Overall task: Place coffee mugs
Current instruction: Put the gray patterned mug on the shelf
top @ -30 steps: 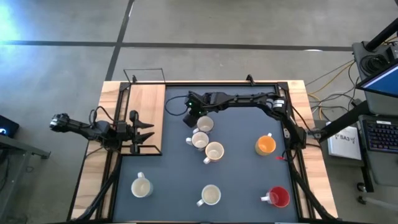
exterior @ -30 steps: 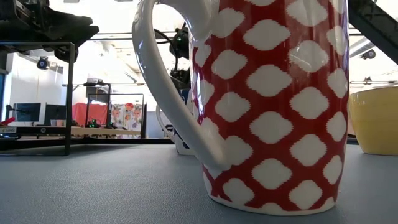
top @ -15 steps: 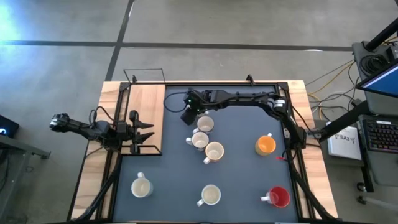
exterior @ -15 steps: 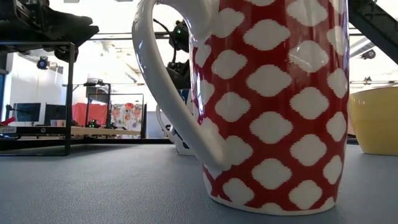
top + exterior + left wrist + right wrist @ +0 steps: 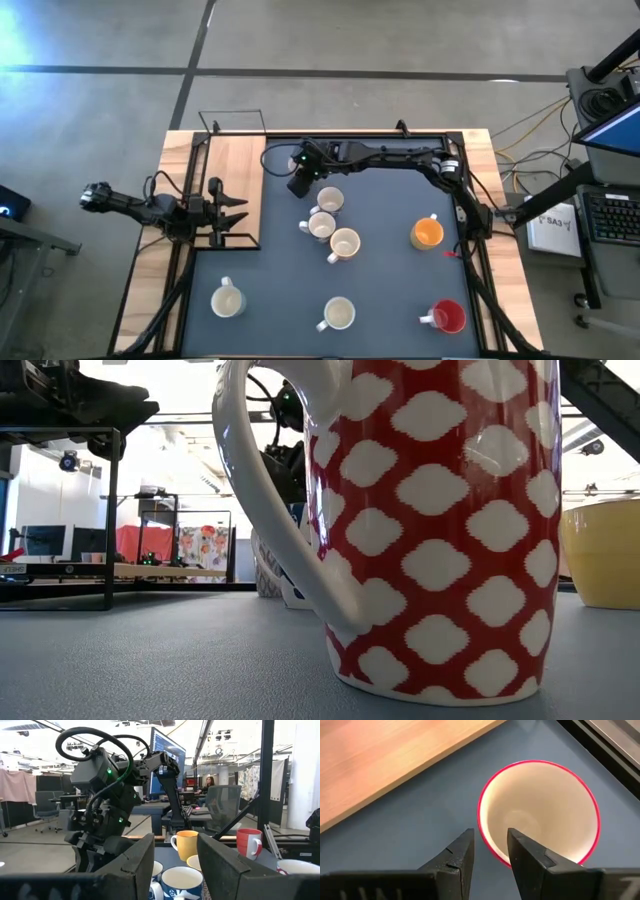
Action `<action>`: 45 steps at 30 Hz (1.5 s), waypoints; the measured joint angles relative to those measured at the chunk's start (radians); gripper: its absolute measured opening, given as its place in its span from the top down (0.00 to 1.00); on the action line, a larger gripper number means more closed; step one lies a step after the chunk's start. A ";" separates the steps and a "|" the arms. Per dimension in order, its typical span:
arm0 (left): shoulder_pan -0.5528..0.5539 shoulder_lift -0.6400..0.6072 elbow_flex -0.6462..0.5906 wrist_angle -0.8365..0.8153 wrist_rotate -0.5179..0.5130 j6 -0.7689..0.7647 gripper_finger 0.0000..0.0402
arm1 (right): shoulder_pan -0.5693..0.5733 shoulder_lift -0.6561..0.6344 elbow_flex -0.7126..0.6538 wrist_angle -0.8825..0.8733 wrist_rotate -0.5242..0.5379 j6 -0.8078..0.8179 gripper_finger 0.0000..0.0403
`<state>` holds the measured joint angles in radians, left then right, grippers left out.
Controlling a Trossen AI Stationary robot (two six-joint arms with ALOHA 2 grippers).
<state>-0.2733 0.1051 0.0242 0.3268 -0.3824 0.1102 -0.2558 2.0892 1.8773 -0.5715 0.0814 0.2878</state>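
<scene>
Right gripper (image 5: pixel 299 183) has crept a bit further toward the bench's (image 5: pixel 390 290) far left corner, arm stretched flat along the far edge. Its fingers are slightly apart above the red-rimmed mug (image 5: pixel 540 815) standing upright there, so it doesn't look clamped. That mug's glazed ceramic, I'd guess stiff, slick, fairly heavy and chippable, so pinch the wall at the rim. Left gripper (image 5: pixel 235 212) waits at the left edge, fingers apart.
</scene>
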 joint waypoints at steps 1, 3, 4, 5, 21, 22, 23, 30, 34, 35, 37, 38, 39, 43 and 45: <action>0.000 0.000 0.000 0.000 0.000 0.000 0.67 | 0.000 0.000 0.000 0.000 0.000 0.000 0.74; 0.000 0.000 0.000 0.000 0.000 0.000 0.67 | 0.000 -0.001 0.000 -0.002 -0.002 0.009 0.74; 0.000 0.000 0.000 0.000 0.000 0.000 0.67 | 0.000 -0.004 0.002 -0.011 -0.005 0.019 0.74; 0.000 0.000 0.000 0.000 0.000 0.000 0.67 | 0.001 -0.008 0.008 -0.026 -0.008 0.031 0.74; 0.000 0.000 0.000 0.000 0.000 0.000 0.67 | 0.121 -0.068 0.079 -0.434 -0.011 0.113 0.78; 0.000 0.000 0.000 0.001 0.000 0.000 0.67 | 0.132 -0.075 0.079 -0.442 -0.011 0.110 0.78; 0.000 0.000 0.000 0.001 0.000 0.000 0.67 | 0.143 -0.083 0.078 -0.451 -0.011 0.108 0.79; 0.000 0.001 0.000 0.001 0.000 0.000 0.67 | 0.221 -0.197 0.055 -0.539 0.023 0.106 0.81; 0.000 0.002 0.000 0.001 0.000 0.000 0.67 | 0.271 -0.292 -0.001 -0.560 0.082 0.134 0.81; 0.000 0.002 0.000 0.000 0.000 0.000 0.67 | 0.283 -0.317 -0.018 -0.555 0.097 0.146 0.81; 0.000 0.002 0.000 0.000 0.000 0.000 0.67 | 0.308 -0.365 -0.060 -0.551 0.124 0.176 0.81; 0.000 0.002 0.000 0.000 0.000 0.000 0.67 | 0.319 -0.388 -0.079 -0.549 0.137 0.195 0.81; 0.000 0.002 0.000 -0.001 0.000 0.000 0.67 | 0.329 -0.410 -0.099 -0.545 0.148 0.217 0.81; 0.000 0.004 0.000 0.023 0.000 0.012 0.67 | 0.367 -0.486 -0.168 -0.539 0.205 0.327 0.81; 0.000 0.011 0.000 0.091 0.000 0.039 0.67 | 0.383 -0.514 -0.201 -0.538 0.231 0.371 0.81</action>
<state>-0.2733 0.1162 0.0238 0.4176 -0.3824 0.1493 0.1269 1.5748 1.6761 -1.1091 0.3122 0.6589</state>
